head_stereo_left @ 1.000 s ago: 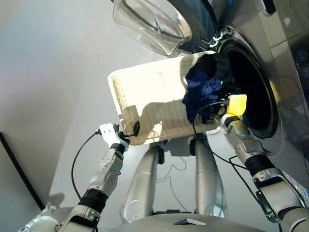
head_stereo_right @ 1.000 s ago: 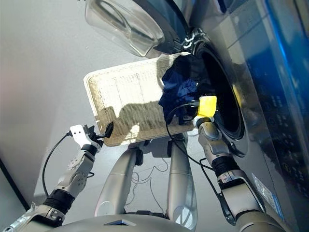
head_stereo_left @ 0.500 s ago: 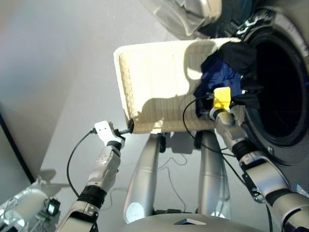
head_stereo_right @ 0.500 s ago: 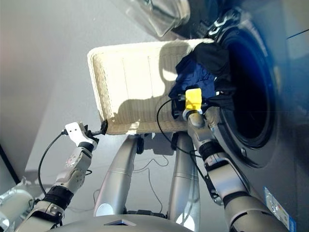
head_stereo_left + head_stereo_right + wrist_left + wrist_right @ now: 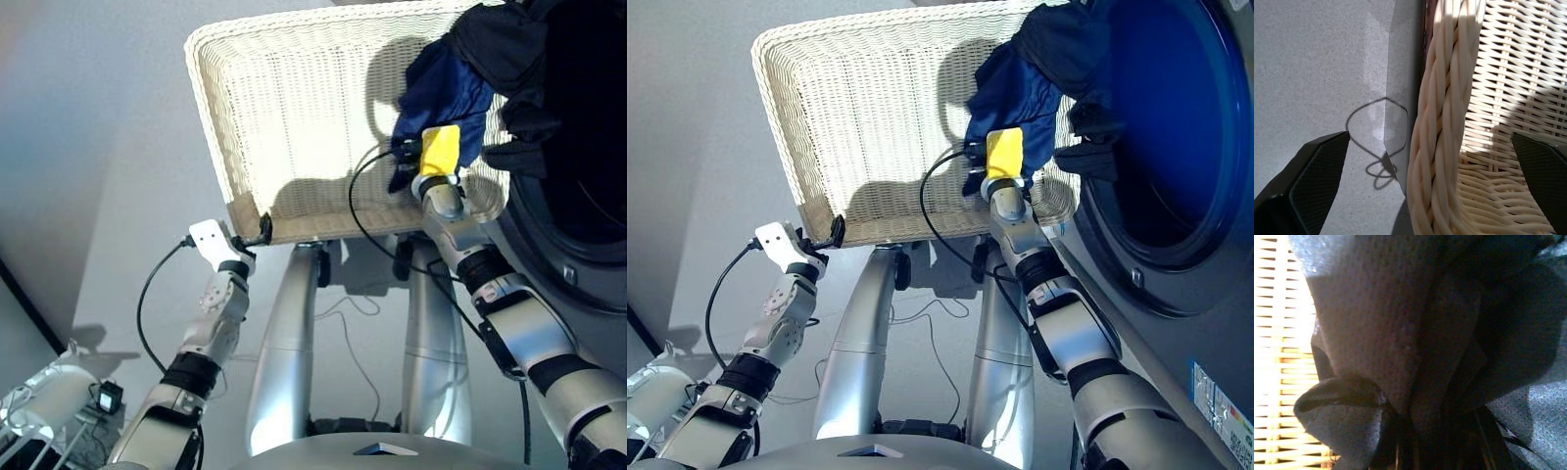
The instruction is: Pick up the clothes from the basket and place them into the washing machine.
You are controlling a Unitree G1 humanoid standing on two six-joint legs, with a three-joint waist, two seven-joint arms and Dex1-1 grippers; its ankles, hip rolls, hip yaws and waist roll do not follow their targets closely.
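Observation:
The basket [image 5: 294, 108], cream-white wicker, fills the top of the head views. A navy garment [image 5: 441, 93] is bunched at its right end, with a black garment [image 5: 505, 44] above it draping over the dark porthole of the washing machine [image 5: 578, 284]. My right gripper [image 5: 428, 147] is buried in the navy cloth; in the right wrist view the dark folds [image 5: 1415, 357] bunch toward it and hide the fingers. My left gripper [image 5: 260, 230] stands open at the basket's near left corner, and the basket's braided rim [image 5: 1444, 122] runs between its fingers [image 5: 1312, 191] without touching them.
Grey floor lies left of the basket. A black cable [image 5: 358, 215] loops from my right wrist across the basket's front edge. A white wire object [image 5: 39, 421] sits at the bottom left. The machine's grey front closes off the right side.
The whole picture has shifted, so the camera moved: the basket and porthole now sit higher and larger. The left gripper keeps its place at the basket corner, and the right has moved left from the porthole's edge to the navy cloth.

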